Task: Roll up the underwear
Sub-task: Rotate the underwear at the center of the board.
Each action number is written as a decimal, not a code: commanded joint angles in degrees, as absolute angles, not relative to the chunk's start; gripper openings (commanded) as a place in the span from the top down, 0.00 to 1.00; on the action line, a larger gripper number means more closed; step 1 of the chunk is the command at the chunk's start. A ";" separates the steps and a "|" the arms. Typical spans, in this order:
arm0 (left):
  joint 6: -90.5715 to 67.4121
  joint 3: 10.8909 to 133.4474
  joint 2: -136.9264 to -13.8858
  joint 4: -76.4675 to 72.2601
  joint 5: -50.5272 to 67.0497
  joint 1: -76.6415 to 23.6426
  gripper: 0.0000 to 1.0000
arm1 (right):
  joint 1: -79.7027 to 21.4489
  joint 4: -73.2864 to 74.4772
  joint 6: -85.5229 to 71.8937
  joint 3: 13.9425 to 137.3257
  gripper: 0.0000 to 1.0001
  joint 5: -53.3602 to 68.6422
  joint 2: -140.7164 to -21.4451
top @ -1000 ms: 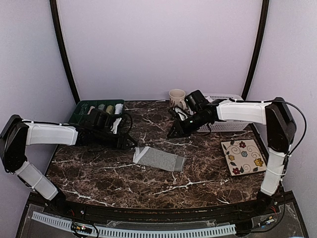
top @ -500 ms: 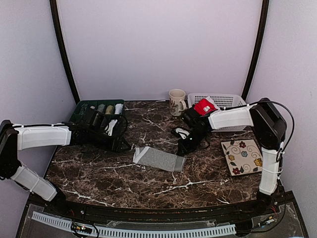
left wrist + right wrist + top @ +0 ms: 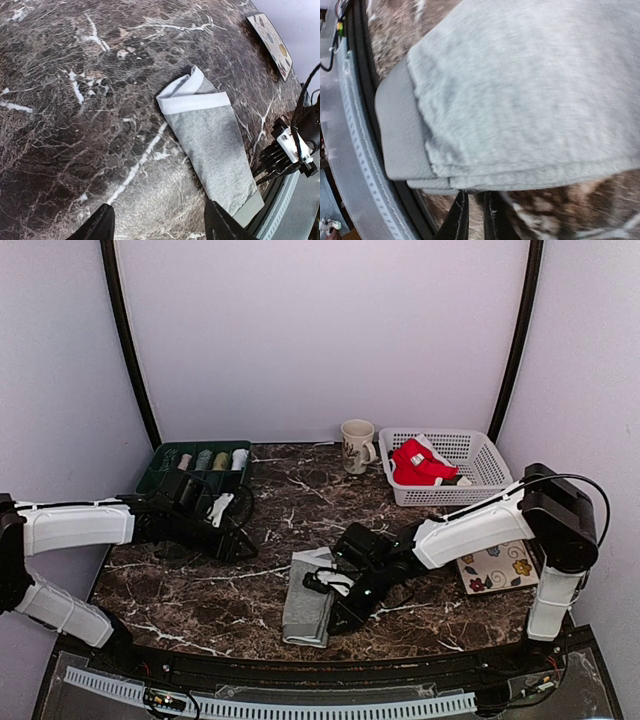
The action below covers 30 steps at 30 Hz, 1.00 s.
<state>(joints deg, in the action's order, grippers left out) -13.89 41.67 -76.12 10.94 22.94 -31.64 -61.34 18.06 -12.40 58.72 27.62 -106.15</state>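
While the folded grey underwear (image 3: 308, 602) lay on the desk (image 3: 190, 590) close to its front edge, the right end effector (image 3: 338, 614) was nearly closed beside the cloth's edge; the left end effector (image 3: 160, 217) hung spread wide, holding nothing.

The frame is filled by grey underwear (image 3: 520, 85), folded in layers. Its lower edge is just beside the right gripper (image 3: 476, 216).
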 commanded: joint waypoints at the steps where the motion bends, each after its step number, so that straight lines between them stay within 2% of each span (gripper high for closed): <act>1: -7.09 38.25 -70.24 11.12 23.94 -35.82 0.37 | -62.66 16.23 -16.88 57.10 0.87 28.51 -107.30; 6: 1.53 35.07 -65.91 10.47 17.84 -45.25 0.37 | -59.44 19.16 -16.93 57.62 0.82 29.36 -101.78; 10: 5.17 31.36 -59.54 5.41 15.41 -48.04 0.37 | -58.69 15.61 -21.77 58.89 0.76 32.31 -98.85; 15: 10.51 31.03 -58.17 4.44 14.71 -48.29 0.36 | -59.11 13.02 -25.17 65.43 0.73 34.16 -104.75; 20: 11.85 31.32 -58.09 4.42 14.43 -48.64 0.36 | -61.54 17.60 -21.86 73.49 0.74 33.74 -111.93; 30: 13.98 31.55 -59.56 4.97 11.12 -53.44 0.39 | -57.94 22.14 -11.73 62.48 0.79 30.70 -112.51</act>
<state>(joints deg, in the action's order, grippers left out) 12.03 31.33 -58.85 5.65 12.71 -51.07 -60.62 16.95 -17.82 65.21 34.48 -112.33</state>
